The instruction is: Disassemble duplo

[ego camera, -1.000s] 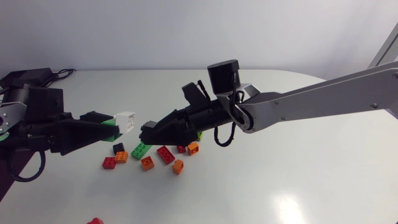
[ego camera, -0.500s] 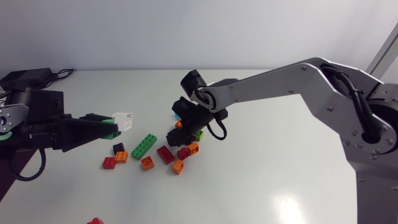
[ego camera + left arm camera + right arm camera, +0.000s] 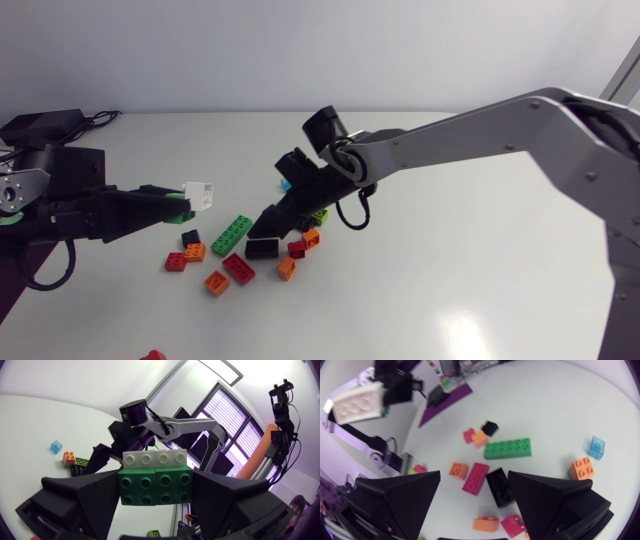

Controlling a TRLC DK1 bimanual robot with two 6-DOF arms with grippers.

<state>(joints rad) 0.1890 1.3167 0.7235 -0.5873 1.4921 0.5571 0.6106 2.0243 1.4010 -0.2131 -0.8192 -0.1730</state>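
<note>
Two green bricks and a white one are stuck together in my left gripper [image 3: 172,203]. The green bricks sit side by side between the two fingers, and each finger presses on one of them. The white brick [image 3: 156,457] sits on top of the green ones. My left arm holds them up in the air, above the table [image 3: 450,290]. My right gripper [image 3: 268,224] is low over the pile of loose bricks. Its fingers are spread wide and they hold nothing. A black brick [image 3: 500,487] lies flat on the table under the gap between those fingers. A red brick [image 3: 475,478] lies just beside it, also in the gap. I do not see a finger touching either one. A long green brick [image 3: 507,448] lies a bit ahead of the fingers. Next to the red brick is an orange brick [image 3: 458,470]. Farther ahead, a small black brick [image 3: 490,427] lies near a red one and an orange one. Off to one side is a clear blue brick [image 3: 595,446], and near it an orange brick on a green one [image 3: 582,468]. The bricks in my left gripper are well apart from my right gripper.
</note>
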